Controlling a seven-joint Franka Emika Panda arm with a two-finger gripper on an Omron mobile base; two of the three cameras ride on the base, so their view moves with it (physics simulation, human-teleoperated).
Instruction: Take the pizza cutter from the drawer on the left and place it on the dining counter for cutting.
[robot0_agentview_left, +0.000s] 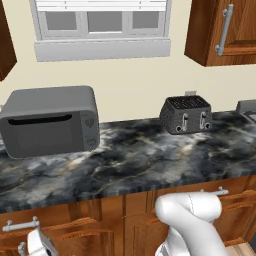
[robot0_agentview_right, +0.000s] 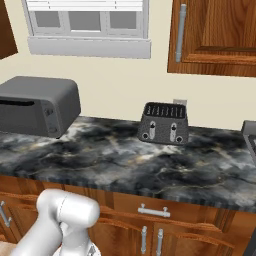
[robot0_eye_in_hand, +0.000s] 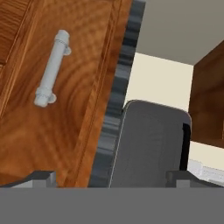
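- One grey boxy microwave (robot0_agentview_left: 49, 121) stands on the table (robot0_agentview_left: 135, 160), a slab of black-grey marbled stone with a striped front edge.
- One dark speckled toaster (robot0_agentview_left: 186, 114), with two levers and two knobs on its front, stands on the table to the right of the microwave, well apart from it.
- Beneath the table run reddish-brown wood fronts; the drawer (robot0_eye_in_hand: 52, 100) below the microwave is shut, and one round silver bar handle (robot0_eye_in_hand: 51, 69) crosses it.
- The pizza cutter cannot be seen.
- The gripper (robot0_eye_in_hand: 111, 177) faces this drawer front, its two dark fingers (robot0_eye_in_hand: 41, 177) spread wide and holding nothing.
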